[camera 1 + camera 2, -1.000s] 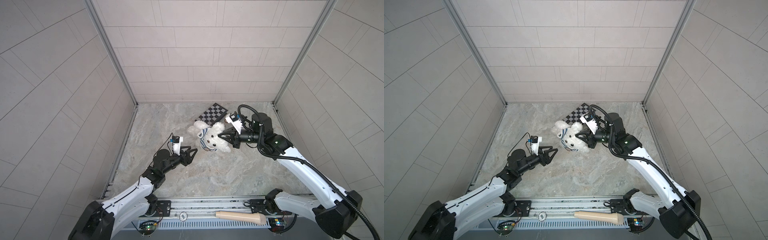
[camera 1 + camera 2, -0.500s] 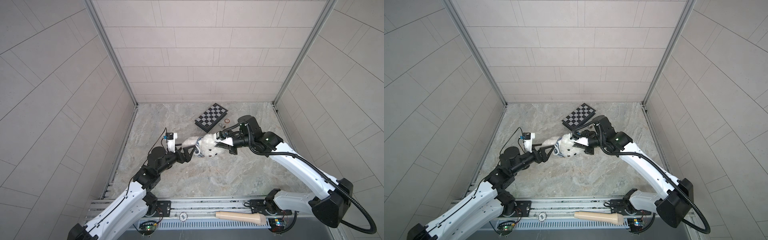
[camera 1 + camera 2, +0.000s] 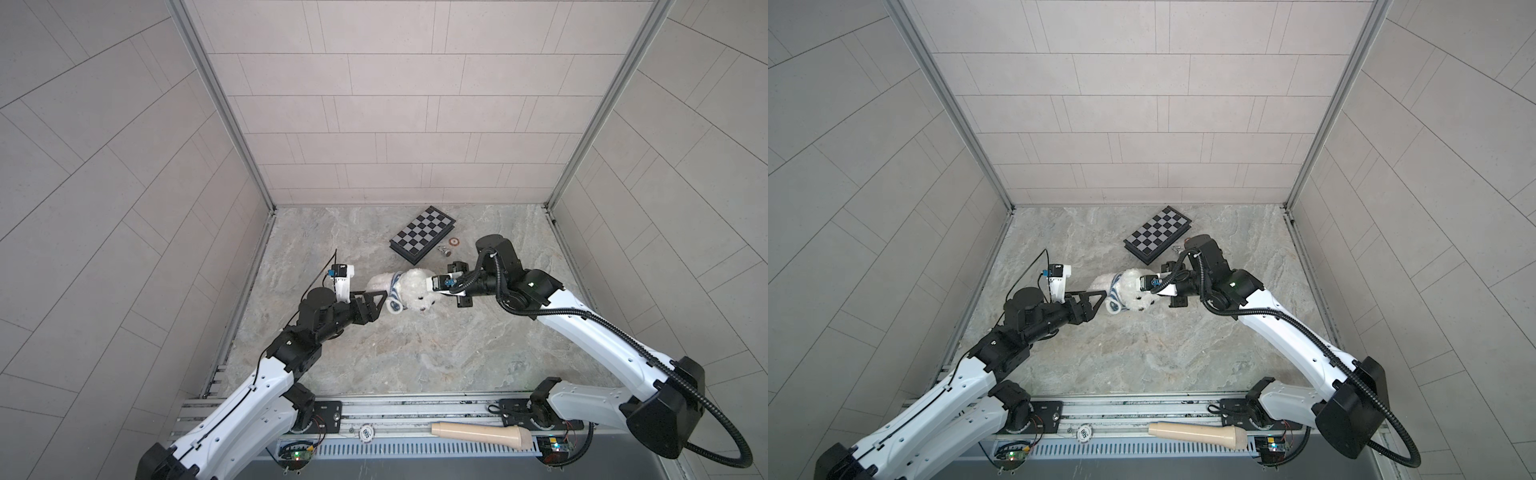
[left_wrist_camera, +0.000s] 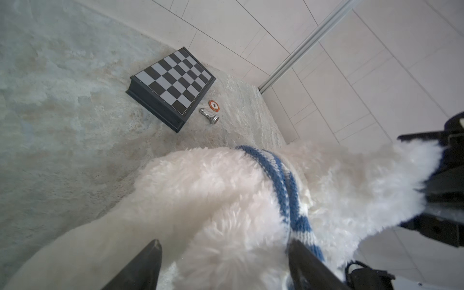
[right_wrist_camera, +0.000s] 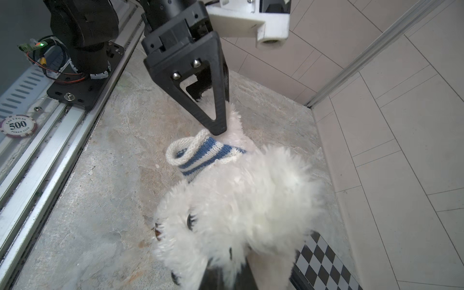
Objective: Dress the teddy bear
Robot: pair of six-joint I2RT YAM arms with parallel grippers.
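Note:
The teddy bear, white and fluffy, hangs on its side between my two grippers in both top views. A blue-and-white striped shirt is bunched as a band round its neck. My right gripper is shut on the fur at the bear's head, by its black eye. My left gripper is open with its jaws astride the bear's lower body. One of its fingertips touches the shirt's rolled hem.
A chessboard lies at the back, with a silver chess piece and an orange chip beside it. On the front rail lie a poker chip and a beige wooden handle.
My right gripper has carried the bear forward and left, away from the chessboard. My left arm has stayed nearly where it was, and its jaws now straddle the bear.

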